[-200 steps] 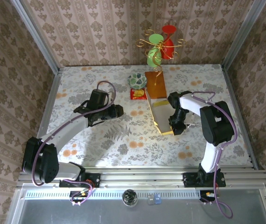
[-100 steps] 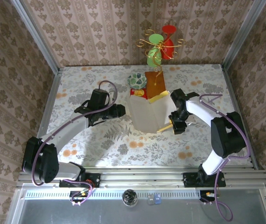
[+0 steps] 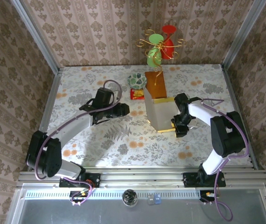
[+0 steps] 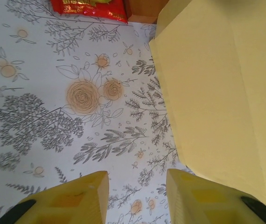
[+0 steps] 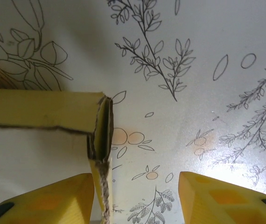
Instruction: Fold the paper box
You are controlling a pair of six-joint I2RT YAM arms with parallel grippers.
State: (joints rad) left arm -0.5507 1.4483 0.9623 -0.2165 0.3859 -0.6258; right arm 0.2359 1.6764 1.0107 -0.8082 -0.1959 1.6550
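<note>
Nearest the bases, the right gripper (image 3: 180, 128) sat at the near right corner of the yellow thin-cardboard paper box (image 3: 160, 115); in the right wrist view its fingers stood well apart, with a doubled cardboard edge (image 5: 101, 122) between them, close to the left finger (image 5: 53, 198) and not clamped; the box lay right of centre on the floral-printed table (image 3: 100, 140), its pale inner face up; the left gripper (image 3: 124, 109) hung just to the box's left, its jaws also wide and holding nothing, the yellow panel (image 4: 226, 93) close beside its right finger (image 4: 203, 200); farther back lay the small red packet (image 3: 138, 94), then the orange-brown rectangular board (image 3: 155, 84) touching the box's far end. The risk, as I judged it, was that the unpinched edge would slip out and the raised panel spring back along its crease, since neither gripper had a firm hold; a push from the left could also slide the whole sheet against the board. Compared with half a second earlier, the white panel had narrowed from a broad leftward spread, and the left gripper had moved nearer the box.
</note>
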